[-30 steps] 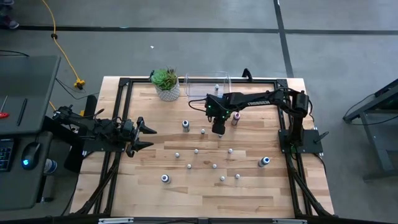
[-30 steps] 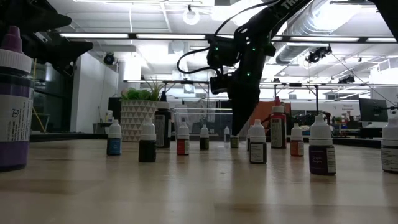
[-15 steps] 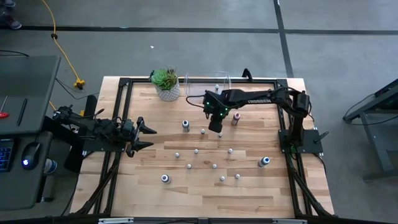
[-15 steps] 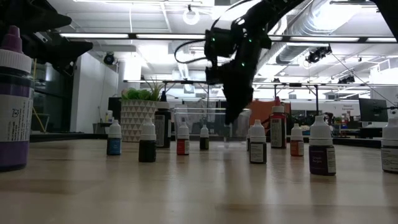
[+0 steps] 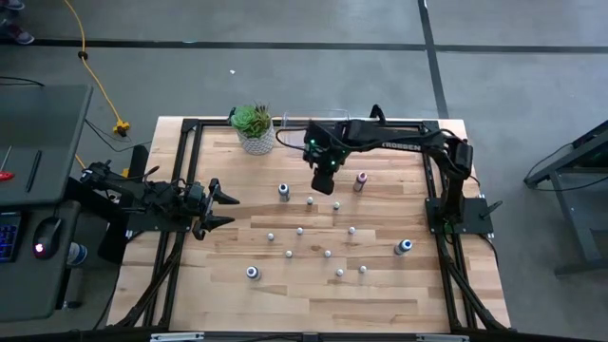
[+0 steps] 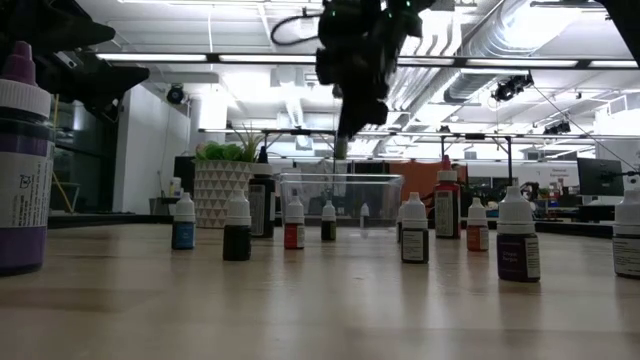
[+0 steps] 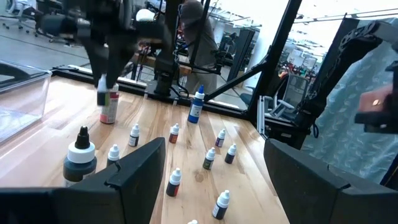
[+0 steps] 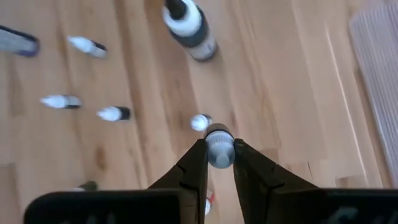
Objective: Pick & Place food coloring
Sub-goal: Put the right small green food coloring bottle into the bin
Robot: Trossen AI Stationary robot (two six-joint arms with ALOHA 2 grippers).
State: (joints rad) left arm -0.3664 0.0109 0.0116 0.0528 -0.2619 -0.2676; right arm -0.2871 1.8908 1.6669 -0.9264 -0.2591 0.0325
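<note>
Change since a second ago: the right gripper (image 5: pixel 326 177) has risen off the bench (image 5: pixel 228 256) and swung toward the far edge; in the low view it has gone from just above the boards to high over the row of bottles.
Right gripper: hangs up in the air over the far middle of the bench, just short of the clear bin (image 5: pixel 318 130).
Right fingers: narrow, pinched on a small bottle (image 8: pixel 219 144) by its pale cap; the wrist view shows the cap squeezed between the two dark fingertips (image 8: pixel 195 163).
Carried bottle: off the bench, in the air, with the boards well below it.
Left gripper: the left gripper (image 5: pixel 220 207) waits at the left edge of the bench, same spot as a second ago.
Left fingers: spread wide, nothing between them.
Food coloring: the rest of the food coloring (image 5: pixel 309 242) stands scattered upright across the middle and near part of the bench, each bottle apart from its neighbours.
Bigger bottles: a red-topped bottle (image 5: pixel 360 180) sits just to the right of the raised gripper; a blue-topped bottle (image 5: pixel 404 247) stands toward the right edge.
Clear bin: at the far edge, beside the potted plant (image 5: pixel 253 126).
Bin contents: one small pale bottle shows through the wall in the low view (image 6: pixel 363 214); more I cannot tell.
Potted plant: upright at the far edge, left of the bin.
</note>
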